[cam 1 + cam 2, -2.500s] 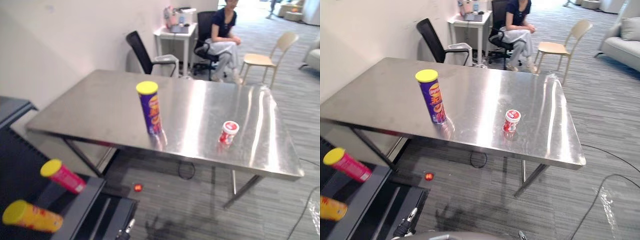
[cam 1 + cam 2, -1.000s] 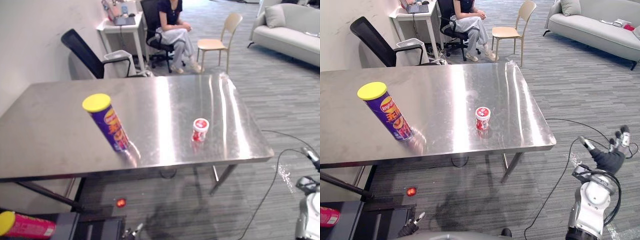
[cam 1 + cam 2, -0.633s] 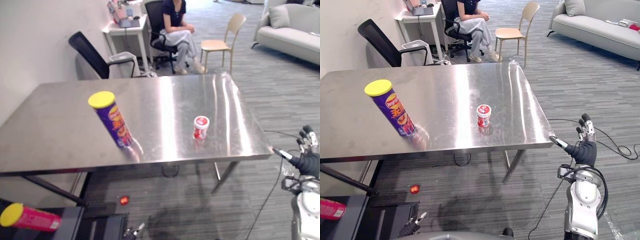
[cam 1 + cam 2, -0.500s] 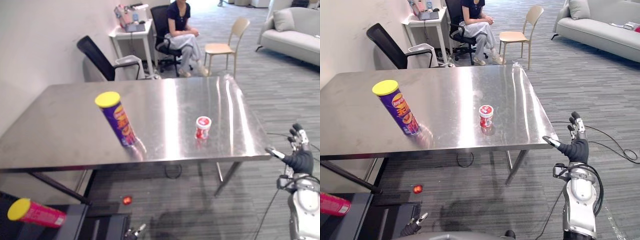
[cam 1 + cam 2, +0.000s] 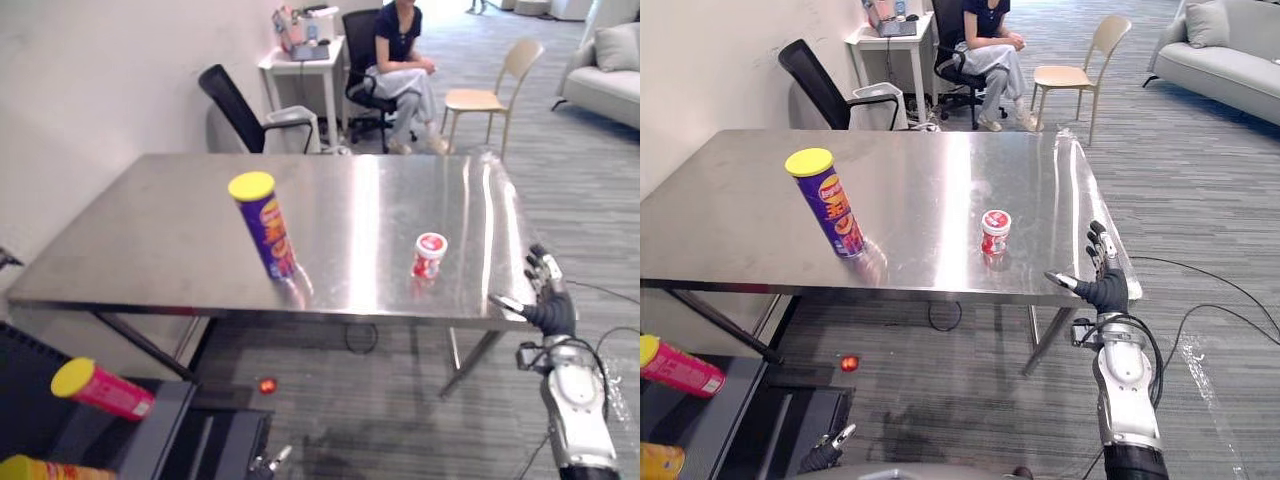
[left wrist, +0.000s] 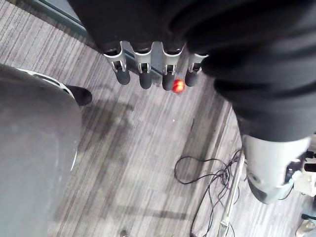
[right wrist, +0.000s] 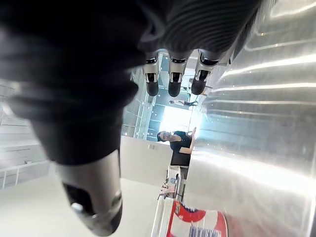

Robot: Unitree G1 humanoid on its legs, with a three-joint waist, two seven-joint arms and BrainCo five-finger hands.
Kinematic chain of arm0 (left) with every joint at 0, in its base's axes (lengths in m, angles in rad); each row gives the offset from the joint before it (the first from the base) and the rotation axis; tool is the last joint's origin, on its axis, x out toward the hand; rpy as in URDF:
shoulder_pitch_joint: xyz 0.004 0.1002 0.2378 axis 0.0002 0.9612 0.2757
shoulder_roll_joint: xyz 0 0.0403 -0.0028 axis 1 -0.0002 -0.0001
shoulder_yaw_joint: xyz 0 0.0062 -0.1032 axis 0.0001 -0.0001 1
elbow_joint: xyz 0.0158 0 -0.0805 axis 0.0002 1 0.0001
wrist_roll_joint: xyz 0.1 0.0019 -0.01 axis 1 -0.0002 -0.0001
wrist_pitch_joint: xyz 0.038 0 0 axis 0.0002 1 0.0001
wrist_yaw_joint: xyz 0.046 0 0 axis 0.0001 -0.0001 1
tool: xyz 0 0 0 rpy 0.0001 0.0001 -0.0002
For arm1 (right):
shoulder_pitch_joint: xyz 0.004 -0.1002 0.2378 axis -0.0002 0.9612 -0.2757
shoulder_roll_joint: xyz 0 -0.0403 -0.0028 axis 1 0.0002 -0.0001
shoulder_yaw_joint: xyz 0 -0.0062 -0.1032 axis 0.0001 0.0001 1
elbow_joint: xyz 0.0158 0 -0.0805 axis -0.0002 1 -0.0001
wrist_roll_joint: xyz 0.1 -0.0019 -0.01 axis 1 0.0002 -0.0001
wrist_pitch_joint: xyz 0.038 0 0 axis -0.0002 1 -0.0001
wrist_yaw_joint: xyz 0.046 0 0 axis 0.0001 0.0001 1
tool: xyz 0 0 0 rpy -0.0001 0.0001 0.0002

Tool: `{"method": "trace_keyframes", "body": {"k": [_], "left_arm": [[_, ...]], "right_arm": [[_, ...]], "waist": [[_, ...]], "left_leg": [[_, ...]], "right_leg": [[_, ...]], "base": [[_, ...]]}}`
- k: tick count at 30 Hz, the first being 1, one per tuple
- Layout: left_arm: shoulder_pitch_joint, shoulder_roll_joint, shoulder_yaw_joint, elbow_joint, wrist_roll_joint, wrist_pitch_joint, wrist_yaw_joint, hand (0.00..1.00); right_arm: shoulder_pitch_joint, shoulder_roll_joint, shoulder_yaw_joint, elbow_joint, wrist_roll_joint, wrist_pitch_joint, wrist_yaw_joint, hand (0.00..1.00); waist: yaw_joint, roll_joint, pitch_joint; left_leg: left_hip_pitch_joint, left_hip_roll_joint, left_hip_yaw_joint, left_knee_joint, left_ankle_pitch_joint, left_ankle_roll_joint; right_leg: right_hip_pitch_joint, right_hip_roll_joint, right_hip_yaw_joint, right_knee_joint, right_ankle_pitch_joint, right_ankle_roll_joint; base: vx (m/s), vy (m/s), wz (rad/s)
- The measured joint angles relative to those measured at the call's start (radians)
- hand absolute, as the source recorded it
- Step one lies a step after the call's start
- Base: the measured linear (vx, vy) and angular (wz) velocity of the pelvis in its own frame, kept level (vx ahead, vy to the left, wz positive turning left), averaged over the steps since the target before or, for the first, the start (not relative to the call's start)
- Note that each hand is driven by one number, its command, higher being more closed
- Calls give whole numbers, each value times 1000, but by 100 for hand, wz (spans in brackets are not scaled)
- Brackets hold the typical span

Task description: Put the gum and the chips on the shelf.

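A tall purple chips can (image 5: pixel 266 232) with a yellow lid stands near the middle of the steel table (image 5: pixel 150 240). The small red-and-white gum tub (image 5: pixel 429 255) sits to its right, near the front edge. My right hand (image 5: pixel 1106 291) is open with straight fingers, raised at the table's front right corner and a short way right of the gum. In the right wrist view the gum (image 7: pixel 197 225) lies past the thumb, untouched. My left hand (image 6: pixel 144 75) hangs open over the floor, holding nothing. The black shelf (image 5: pixel 160 425) is at the lower left.
A pink can (image 5: pixel 101 388) and a yellow can (image 5: pixel 40 470) lie on the shelf. A small red thing (image 5: pixel 267 385) lies on the floor under the table. Behind the table are a black office chair (image 5: pixel 235 105), a seated person (image 5: pixel 403 50), a white side table and a beige chair (image 5: pixel 490 95).
The camera has swung, shifting the whole scene. My right hand has risen from low at the right to the table's front right corner. Chips and gum have not moved on the table.
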Motion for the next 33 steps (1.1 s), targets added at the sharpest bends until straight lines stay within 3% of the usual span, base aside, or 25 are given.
{"method": "trace_keyframes", "body": {"k": [10,16,33], "left_arm": [[-10,36,1,-4,-1,1,15,0],[-8,36,1,-3,-1,2,20,0],[-7,37,1,-5,-1,4,31,0]], "right_arm": [[-154,-4,52,141,-1,2,-25,0],[-232,-8,55,224,-2,10,-63,0],[-382,-7,150,311,-22,32,-82,0]], "waist": [[24,-19,45],[47,-15,57],[63,-16,106]], "left_leg": [[-16,-6,-31,-20,19,3],[-18,-9,-35,-30,20,5],[-31,-10,-47,-30,21,7]], "right_leg": [[0,0,-27,-5,0,0],[1,0,-33,-13,0,0],[-3,0,-43,-13,0,0]], "base": [[5,-5,9],[28,-2,2],[4,-1,3]]}}
